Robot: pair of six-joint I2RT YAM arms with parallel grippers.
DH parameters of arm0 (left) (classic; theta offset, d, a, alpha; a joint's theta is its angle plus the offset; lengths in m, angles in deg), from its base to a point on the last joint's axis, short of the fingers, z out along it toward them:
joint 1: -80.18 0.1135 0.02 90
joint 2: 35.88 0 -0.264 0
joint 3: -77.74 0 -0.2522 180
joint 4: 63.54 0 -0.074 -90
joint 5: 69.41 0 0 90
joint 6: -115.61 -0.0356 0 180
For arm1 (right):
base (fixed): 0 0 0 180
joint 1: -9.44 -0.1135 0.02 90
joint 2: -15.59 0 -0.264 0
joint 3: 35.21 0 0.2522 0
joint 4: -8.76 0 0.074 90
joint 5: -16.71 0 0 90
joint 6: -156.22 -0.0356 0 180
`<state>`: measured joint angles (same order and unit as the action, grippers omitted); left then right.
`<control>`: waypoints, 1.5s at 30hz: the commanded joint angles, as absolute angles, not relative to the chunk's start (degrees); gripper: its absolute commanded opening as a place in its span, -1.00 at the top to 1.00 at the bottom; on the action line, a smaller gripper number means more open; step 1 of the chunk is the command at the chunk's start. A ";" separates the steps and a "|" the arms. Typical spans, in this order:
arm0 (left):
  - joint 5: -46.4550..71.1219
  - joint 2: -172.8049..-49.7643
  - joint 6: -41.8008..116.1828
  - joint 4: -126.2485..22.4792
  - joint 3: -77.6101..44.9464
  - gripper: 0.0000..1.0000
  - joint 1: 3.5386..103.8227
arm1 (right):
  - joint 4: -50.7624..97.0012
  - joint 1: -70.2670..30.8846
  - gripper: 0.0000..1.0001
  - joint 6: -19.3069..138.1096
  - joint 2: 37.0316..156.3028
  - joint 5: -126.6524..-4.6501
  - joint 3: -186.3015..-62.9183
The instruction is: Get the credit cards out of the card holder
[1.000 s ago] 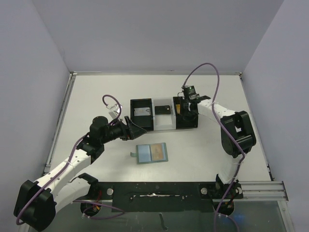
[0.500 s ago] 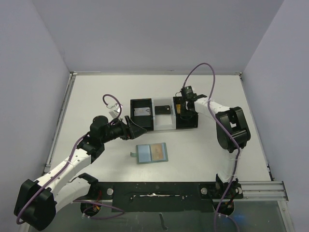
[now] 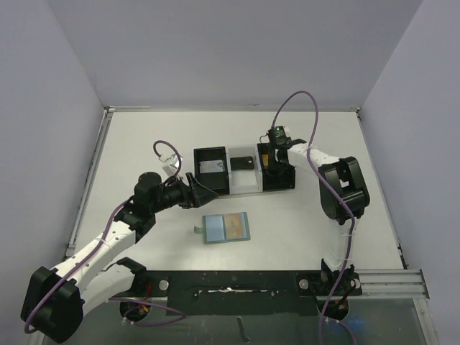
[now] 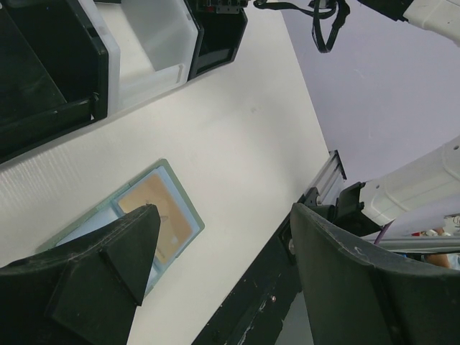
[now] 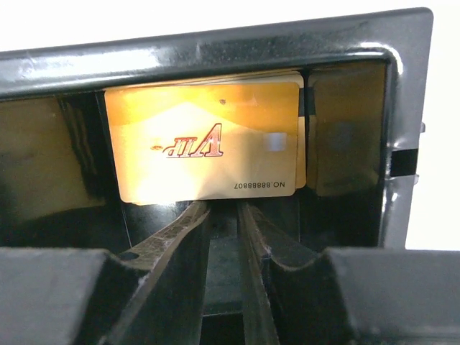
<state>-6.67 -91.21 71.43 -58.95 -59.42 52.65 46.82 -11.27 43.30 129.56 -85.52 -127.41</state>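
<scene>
The card (image 4: 172, 215) in the holder (image 3: 215, 228) looks light, stiff and slick; its exposed edge suits pinching. Left gripper (image 4: 224, 215) gapes nearby; right gripper (image 5: 224, 207) is barely parted, empty.

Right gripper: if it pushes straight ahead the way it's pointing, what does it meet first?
Most likely the gold card inside the black box, straight ahead of the right gripper. How far apart they are is unclear.
</scene>
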 commanded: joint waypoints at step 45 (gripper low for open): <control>1.59 -104.30 67.99 -41.86 -52.53 -0.15 47.69 | 29.85 -37.58 -0.37 13.61 89.09 -77.73 -90.08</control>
